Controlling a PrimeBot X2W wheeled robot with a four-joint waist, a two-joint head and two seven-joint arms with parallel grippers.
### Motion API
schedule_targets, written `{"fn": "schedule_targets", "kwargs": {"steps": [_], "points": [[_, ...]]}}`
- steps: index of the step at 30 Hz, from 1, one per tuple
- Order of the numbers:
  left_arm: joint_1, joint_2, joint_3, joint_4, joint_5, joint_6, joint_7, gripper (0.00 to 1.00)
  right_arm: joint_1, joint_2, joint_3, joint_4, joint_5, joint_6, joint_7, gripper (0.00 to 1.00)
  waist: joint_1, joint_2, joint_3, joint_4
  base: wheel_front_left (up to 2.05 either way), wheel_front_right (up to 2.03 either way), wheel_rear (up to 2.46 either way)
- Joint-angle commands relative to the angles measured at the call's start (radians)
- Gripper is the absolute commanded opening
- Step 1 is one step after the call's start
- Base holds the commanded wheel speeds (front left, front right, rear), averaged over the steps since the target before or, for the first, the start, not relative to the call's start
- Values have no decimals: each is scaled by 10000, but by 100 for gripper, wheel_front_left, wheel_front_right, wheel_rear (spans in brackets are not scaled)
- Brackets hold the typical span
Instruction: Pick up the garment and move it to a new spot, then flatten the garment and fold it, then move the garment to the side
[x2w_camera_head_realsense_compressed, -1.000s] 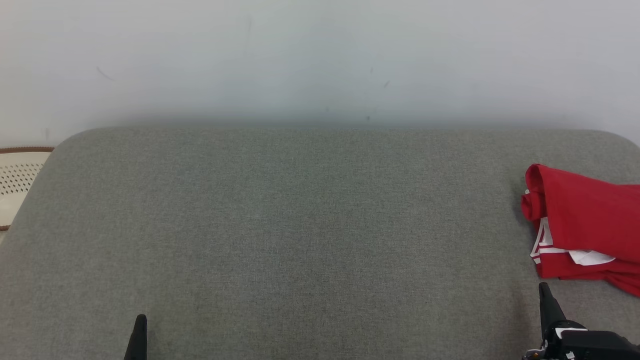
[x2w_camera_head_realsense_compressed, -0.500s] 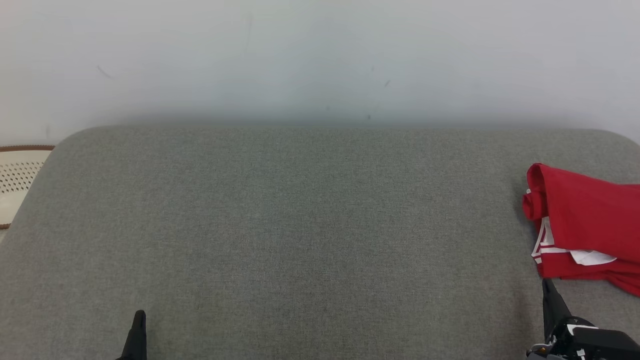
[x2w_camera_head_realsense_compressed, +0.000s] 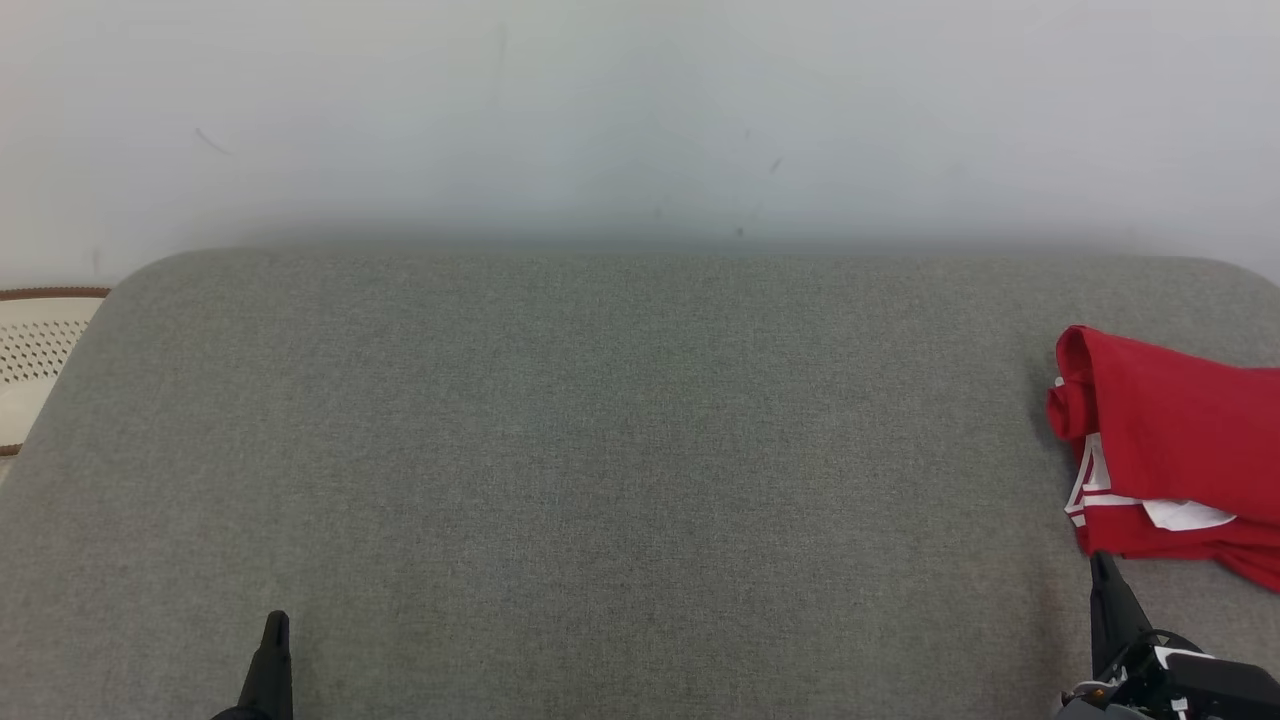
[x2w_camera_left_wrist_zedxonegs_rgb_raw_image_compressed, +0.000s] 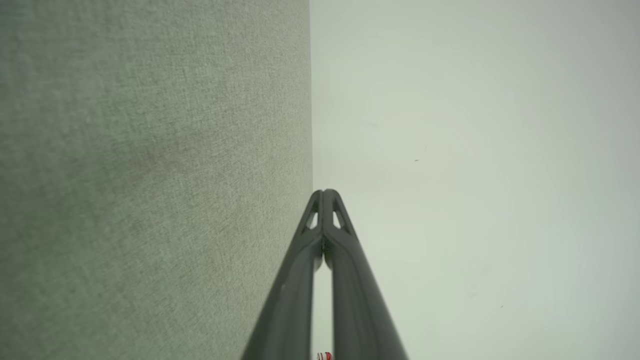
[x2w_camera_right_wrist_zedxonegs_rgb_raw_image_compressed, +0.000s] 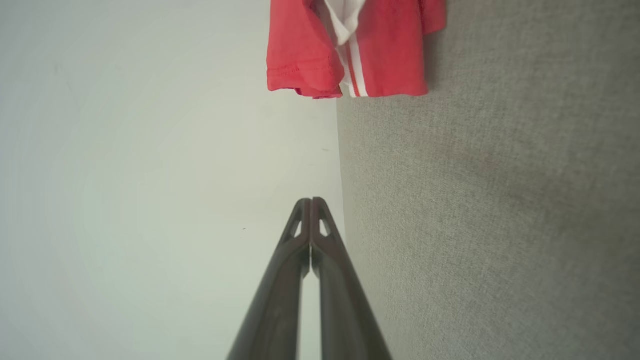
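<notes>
A pale wall (x2w_camera_head_realsense_compressed: 640, 110) rises behind a grey pad (x2w_camera_head_realsense_compressed: 600, 450), which spreads ahead of both tools. The red garment (x2w_camera_head_realsense_compressed: 1170, 450), folded with white stripes and a white patch showing, lies on the pad just ahead of the right tool (x2w_camera_head_realsense_compressed: 1103, 565) and a little to its right, running out of the head view on that side. In the right wrist view the garment (x2w_camera_right_wrist_zedxonegs_rgb_raw_image_compressed: 350, 45) sits beyond the tool's tips with bare pad between them. A cream perforated thing (x2w_camera_head_realsense_compressed: 35, 365) with a brown rim lies off the pad's edge, far left of the left tool (x2w_camera_head_realsense_compressed: 276, 625). Both tools are narrow, fingers pressed together and holding nothing: left (x2w_camera_left_wrist_zedxonegs_rgb_raw_image_compressed: 325, 192), right (x2w_camera_right_wrist_zedxonegs_rgb_raw_image_compressed: 311, 201).
</notes>
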Motion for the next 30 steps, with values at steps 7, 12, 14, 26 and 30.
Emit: {"fn": "schedule_targets", "kwargs": {"steps": [7, 12, 14, 26, 30], "points": [[-79, 48, 38, -21, -198, -36, 46, 0, -13, 35, -36, -61, 175, 4, 56, 0, 0, 0, 4, 2, 0, 0, 0], [-78, 48, 38, -21, -195, -37, 46, 0, -13, 33, -35, -61, 176, 4, 56, 0, 0, 0, 4, 2, 0, 0, 0], [-78, 48, 37, -21, -195, -37, 46, 0, -13, 33, -34, -61, 176, 4, 56, 0, 0, 0, 4, 2, 0, 0, 0], [-76, 46, 35, -21, -194, -37, 45, 0, -12, 32, -34, -60, 177, 4, 53, 0, 0, 0, 4, 2, 0, 0, 0], [-76, 46, 35, -21, -194, -37, 45, 0, -12, 32, -33, -60, 177, 4, 54, 0, 0, 0, 4, 2, 0, 0, 0]]}}
